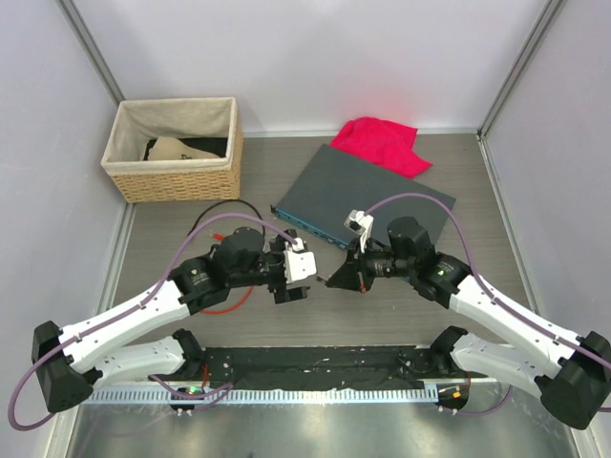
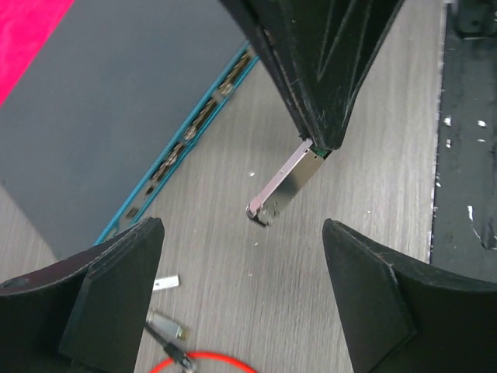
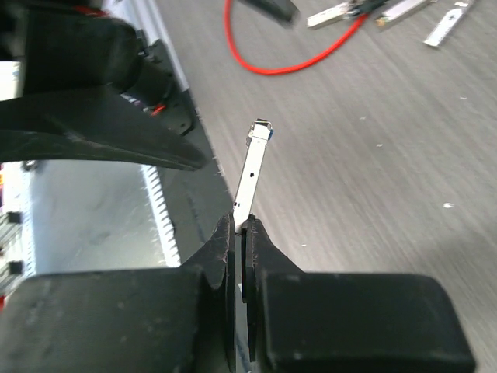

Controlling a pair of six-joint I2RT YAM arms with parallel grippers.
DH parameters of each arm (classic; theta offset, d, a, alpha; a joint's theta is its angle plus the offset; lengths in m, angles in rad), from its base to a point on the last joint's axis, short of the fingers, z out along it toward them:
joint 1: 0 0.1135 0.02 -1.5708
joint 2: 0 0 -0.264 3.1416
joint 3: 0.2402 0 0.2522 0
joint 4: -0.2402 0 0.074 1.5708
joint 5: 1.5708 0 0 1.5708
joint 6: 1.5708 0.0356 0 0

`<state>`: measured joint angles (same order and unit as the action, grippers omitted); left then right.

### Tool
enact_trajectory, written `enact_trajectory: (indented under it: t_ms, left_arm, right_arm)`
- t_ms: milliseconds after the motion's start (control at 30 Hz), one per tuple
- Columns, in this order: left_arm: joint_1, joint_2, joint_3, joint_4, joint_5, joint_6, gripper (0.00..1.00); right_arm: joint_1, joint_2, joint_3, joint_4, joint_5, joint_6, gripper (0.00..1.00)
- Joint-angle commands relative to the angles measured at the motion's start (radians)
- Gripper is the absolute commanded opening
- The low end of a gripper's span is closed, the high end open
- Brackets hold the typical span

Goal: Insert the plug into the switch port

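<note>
plug pinched in right claw, left claw gaping before it

right claw (image 3: 239,233) is clamped shut on one end of the slim silver metal plug (image 3: 252,167), whose latched far end sticks straight out past the fingertips, above the grey wood-grain table (image 3: 373,179). left claw (image 2: 242,231) faces it with both black fingers (image 2: 109,295) spread wide and nothing between them; the plug's free end hangs just ahead of that gap, touching neither finger. the switch port (image 2: 186,144), one of a row of small sockets in the narrow teal-blue front face of the large flat dark-grey rectangular box (image 1: 377,196), sits beyond the left claw and off to its left, apart from the plug tip. the box lies flat on the table just past both claws. just beside the left claw's left finger, a thin red cable loop (image 2: 203,359) and a few loose silver plugs (image 2: 165,284) lie on the table. farther beyond the left claw stands a woven straw basket (image 1: 172,176) with a cloth lining; a crumpled pink-red cloth (image 1: 387,145) lies past the box's far edge.
</note>
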<state>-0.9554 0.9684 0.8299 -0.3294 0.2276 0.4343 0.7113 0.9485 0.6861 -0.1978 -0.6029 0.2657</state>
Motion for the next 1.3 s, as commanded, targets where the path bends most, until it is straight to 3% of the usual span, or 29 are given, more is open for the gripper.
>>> enact_trajectory:
  t_ms: [0, 200, 300, 567, 1167, 1267]
  left_arm:
    - [-0.005, 0.018, 0.035, 0.066, 0.144, 0.031, 0.84]
    - [-0.035, 0.010, 0.038, 0.043, 0.153, 0.053, 0.71]
    - [-0.049, 0.010, 0.038, 0.041, 0.142, 0.058, 0.55]
    - [-0.057, 0.004, 0.023, 0.043, 0.113, 0.073, 0.40]
    - [-0.077, -0.002, -0.008, 0.043, 0.073, 0.090, 0.38]
    - [-0.082, 0.003, -0.003, 0.043, 0.069, 0.089, 0.33]
  right_arm:
    - [-0.003, -0.042, 0.009, 0.009, -0.100, 0.023, 0.01]
    - [-0.007, -0.050, 0.016, 0.009, -0.118, 0.052, 0.01]
    - [-0.009, -0.042, 0.021, 0.009, -0.123, 0.059, 0.01]
    - [-0.016, -0.034, 0.035, 0.015, -0.129, 0.075, 0.01]
    - [-0.049, -0.028, 0.018, 0.081, -0.173, 0.148, 0.01]
    - [-0.049, -0.027, 0.013, 0.087, -0.175, 0.155, 0.01]
